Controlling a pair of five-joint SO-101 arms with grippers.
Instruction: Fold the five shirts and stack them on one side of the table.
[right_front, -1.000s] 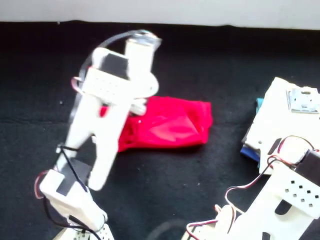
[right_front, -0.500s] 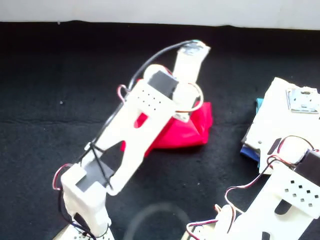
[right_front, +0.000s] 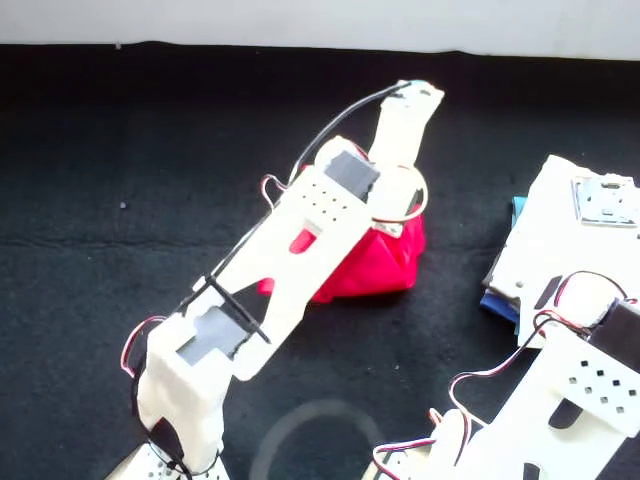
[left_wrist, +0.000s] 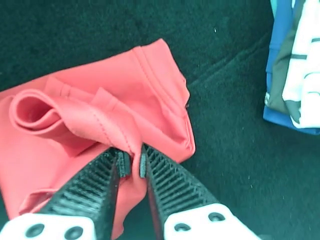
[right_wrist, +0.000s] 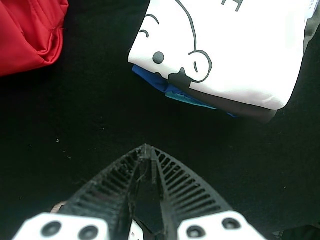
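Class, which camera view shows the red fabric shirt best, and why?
The left wrist view: the red fabric shirt shows its folds and hem, pinched by the left hand. In the high view the left arm hides part; the right wrist view catches one edge.

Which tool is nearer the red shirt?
Left. The left tool is shut on a fold of the red shirt. The right tool is over the black table, apart from the shirt, near the folded stack.

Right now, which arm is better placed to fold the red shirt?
Left. The left gripper pinches a fold of the red shirt. The right gripper is shut over bare table beside the folded stack, apart from that shirt.
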